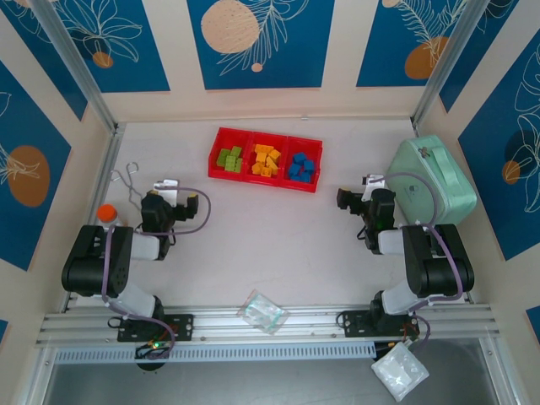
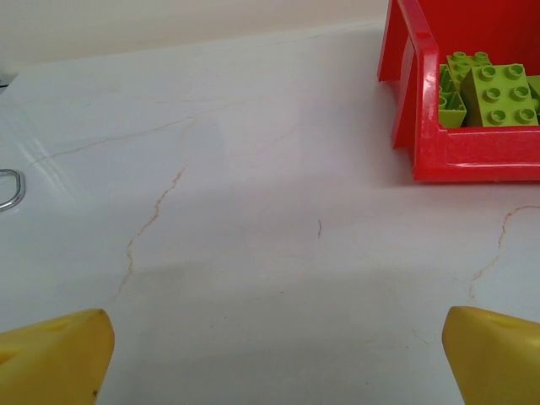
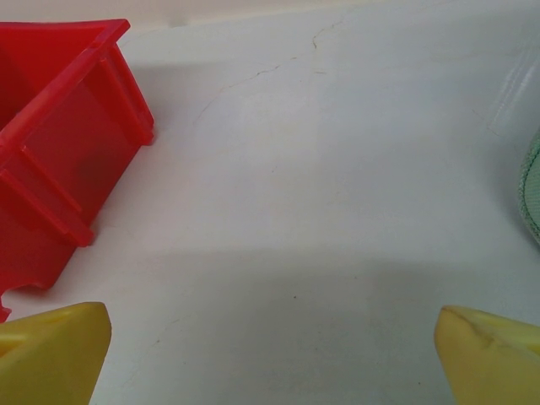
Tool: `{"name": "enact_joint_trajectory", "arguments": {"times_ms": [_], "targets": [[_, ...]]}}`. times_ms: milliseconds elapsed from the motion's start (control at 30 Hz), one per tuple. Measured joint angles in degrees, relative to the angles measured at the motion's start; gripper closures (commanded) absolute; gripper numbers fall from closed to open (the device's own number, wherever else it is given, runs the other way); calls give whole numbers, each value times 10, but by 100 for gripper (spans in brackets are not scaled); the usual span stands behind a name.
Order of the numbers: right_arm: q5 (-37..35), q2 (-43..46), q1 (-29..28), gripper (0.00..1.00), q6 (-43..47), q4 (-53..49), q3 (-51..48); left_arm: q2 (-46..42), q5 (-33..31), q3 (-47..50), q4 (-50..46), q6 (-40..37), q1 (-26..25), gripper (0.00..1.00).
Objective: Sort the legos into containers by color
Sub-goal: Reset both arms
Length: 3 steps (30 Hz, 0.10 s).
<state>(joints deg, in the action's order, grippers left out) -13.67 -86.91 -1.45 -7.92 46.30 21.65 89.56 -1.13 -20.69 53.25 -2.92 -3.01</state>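
A long red tray [image 1: 217,150] stands at the back middle of the table with three compartments. Lime green legos [image 1: 229,158] fill its left compartment, orange-yellow legos [image 1: 266,159] the middle one and blue legos [image 1: 301,166] the right one. My left gripper [image 1: 177,192] hovers at the left, open, nothing between its yellow fingertips [image 2: 59,354]; its wrist view catches the tray's left end [image 2: 472,152] with green legos [image 2: 494,93]. My right gripper [image 1: 359,192] sits at the right, open and empty, yellow fingertips [image 3: 55,350] apart, the tray's corner [image 3: 67,169] to its left.
A mint-green rounded case [image 1: 431,180] lies at the right, close to my right arm. A metal wire loop [image 1: 128,179] and an orange-capped item [image 1: 105,213] sit by the left arm. Clear plastic bags lie on the front rail [image 1: 262,311] and below it [image 1: 399,372].
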Motion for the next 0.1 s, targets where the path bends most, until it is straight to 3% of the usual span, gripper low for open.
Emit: {"name": "enact_joint_trajectory", "arguments": {"times_ms": [100], "targets": [[0,0,1,1,0,0,1,0,0,0,0,0,0,1]]}}
